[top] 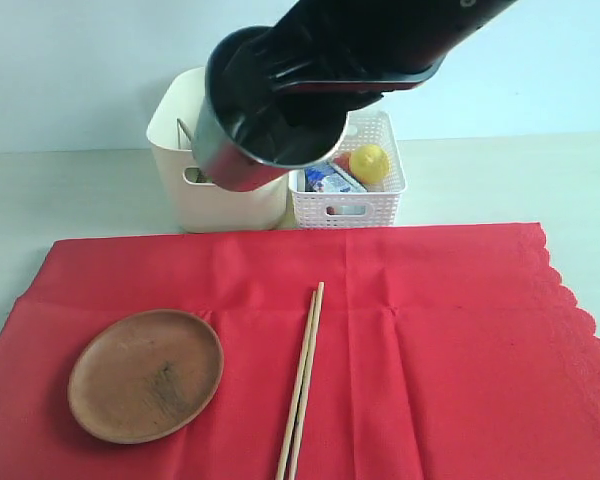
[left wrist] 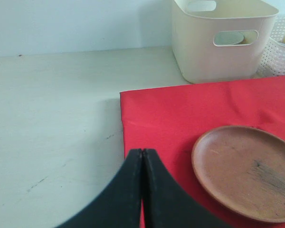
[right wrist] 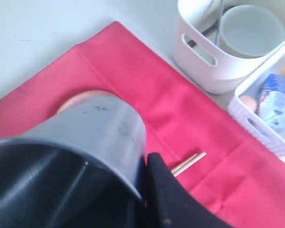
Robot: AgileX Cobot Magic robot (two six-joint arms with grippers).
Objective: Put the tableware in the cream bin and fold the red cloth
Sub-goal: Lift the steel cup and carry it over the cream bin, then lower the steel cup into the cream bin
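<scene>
My right pincer (right wrist: pixel 145 190) is clamped on the rim of the steel cup (top: pixel 242 150), one finger outside the wall and the other apparently inside. The cup hangs in the air in front of the cream bin (top: pixel 180 190) and the white lattice basket (top: pixel 345 210). It is tilted, and its dark inside shows toward the near side. In the right wrist view I can see a pale bowl (right wrist: pixel 249 31) sitting upright in the bin, with thin utensil handles leaning beside it (I cannot tell which pieces they are).

The red cloth (top: pixel 430 340) lies spread flat over the surface (left wrist: pixel 52 118), its scalloped edge on the right. The wooden chopsticks (top: pixel 302 385) lie side by side on it near the middle. Their long axis runs near to far, and the far tips lean slightly right. The round brown plate (top: pixel 145 375) rests flat on the cloth at the near left, apart from the chopsticks.

The bin and basket stand just beside each other past the far edge of the cloth. The basket holds a lemon (top: pixel 368 162) and a carton (top: pixel 330 180).

My left pincer (left wrist: pixel 142 156) has its fingers pressed together on nothing, above the cloth's left edge, near the plate.
</scene>
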